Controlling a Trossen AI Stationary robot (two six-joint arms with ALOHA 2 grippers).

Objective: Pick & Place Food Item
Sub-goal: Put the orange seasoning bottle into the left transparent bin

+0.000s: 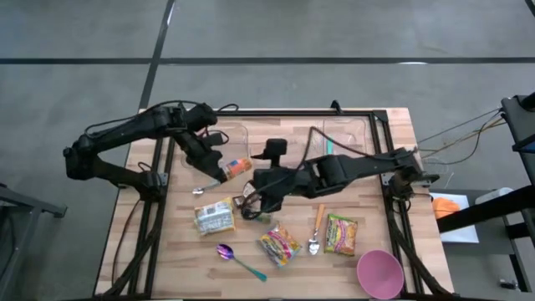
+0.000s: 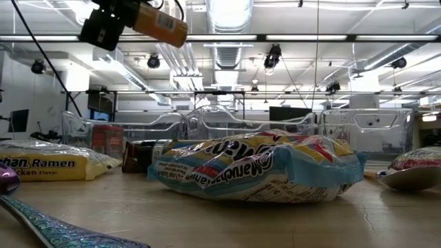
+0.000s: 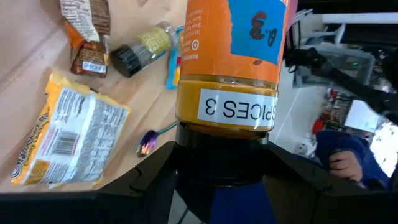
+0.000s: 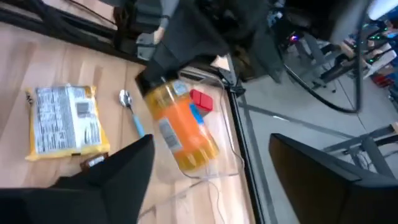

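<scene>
High view: the left gripper (image 1: 219, 173) clenches an orange spice jar (image 1: 236, 167) left of centre, above the counter (image 1: 368, 209). Low view: jar (image 2: 160, 26) aloft, upper left. Right wrist view: right gripper (image 4: 208, 165) fingers released.

The high view looks straight down; the low view sits level, close in front of the Maruchan ramen packet (image 2: 258, 169). Both wrist views share the orange spice bottle (image 3: 233, 62).
</scene>
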